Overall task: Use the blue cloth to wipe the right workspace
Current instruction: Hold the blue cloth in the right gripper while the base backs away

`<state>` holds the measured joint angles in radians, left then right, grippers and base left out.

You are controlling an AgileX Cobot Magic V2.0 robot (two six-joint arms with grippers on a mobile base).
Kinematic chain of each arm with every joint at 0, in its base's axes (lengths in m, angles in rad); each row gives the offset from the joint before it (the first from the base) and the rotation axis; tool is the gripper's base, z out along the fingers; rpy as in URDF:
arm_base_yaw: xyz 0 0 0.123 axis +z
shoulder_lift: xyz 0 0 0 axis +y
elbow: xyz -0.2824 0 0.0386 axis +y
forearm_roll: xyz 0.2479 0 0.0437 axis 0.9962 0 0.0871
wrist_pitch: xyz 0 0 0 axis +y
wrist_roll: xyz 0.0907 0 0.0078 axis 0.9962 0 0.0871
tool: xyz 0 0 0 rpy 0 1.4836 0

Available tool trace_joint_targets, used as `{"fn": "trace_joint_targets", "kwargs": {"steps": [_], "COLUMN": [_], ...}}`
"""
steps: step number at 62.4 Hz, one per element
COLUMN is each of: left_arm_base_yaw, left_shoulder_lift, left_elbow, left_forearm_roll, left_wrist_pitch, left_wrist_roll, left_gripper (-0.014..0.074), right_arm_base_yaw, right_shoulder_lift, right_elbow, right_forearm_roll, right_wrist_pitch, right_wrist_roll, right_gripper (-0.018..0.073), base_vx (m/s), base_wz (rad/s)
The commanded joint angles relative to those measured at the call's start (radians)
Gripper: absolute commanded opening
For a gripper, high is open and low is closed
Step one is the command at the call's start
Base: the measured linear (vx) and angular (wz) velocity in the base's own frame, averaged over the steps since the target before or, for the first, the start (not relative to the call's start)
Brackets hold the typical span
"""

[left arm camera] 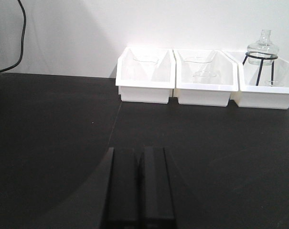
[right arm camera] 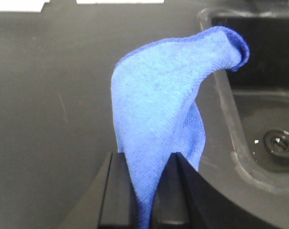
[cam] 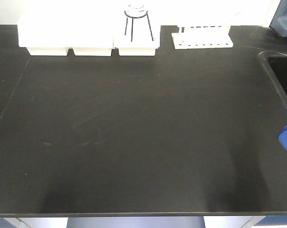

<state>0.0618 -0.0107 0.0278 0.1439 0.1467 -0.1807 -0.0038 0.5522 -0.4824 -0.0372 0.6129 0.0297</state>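
Right gripper [right arm camera: 144, 162] clamped on the blue cloth [right arm camera: 163, 90], which I hold bunched over the black worktop [cam: 134, 128] beside the sink rim [right arm camera: 225, 109] (contact with the surface unclear). Left gripper [left arm camera: 138, 157] idle, jaws together on nothing. I judge the grasp done and the wiping of the right side all to come.

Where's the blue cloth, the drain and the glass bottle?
blue cloth [right arm camera: 158, 109], right wrist view, middle of the fabric.
drain [right arm camera: 279, 143], right wrist view, its centre.
glass bottle [left arm camera: 262, 49], left wrist view, round body.
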Motion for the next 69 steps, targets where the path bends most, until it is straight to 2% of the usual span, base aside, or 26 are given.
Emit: {"fn": "trace_joint_targets", "kwargs": {"steps": [1, 69], "left_arm_base_yaw": [-0.004, -0.004], "left_shoulder_lift": [-0.015, -0.015], "left_elbow": [0.03, 0.03], "left_forearm_roll": [0.001, 0.001], "left_wrist_pitch": [-0.081, -0.081], "left_wrist_roll": [-0.008, -0.008], "left_gripper": [-0.0006, -0.0006], "right_arm_base_yaw": [-0.003, -0.003], "right_shoulder_lift": [0.001, 0.001], "right_elbow": [-0.026, -0.026], "right_forearm_roll": [-0.001, -0.001], "right_wrist_pitch": [-0.062, -0.047], "right_wrist_roll": [-0.015, -0.015], "right_gripper": [-0.0003, -0.0003], "base_vx": [0.0, -0.01], "base_wz": [0.0, 0.0]}}
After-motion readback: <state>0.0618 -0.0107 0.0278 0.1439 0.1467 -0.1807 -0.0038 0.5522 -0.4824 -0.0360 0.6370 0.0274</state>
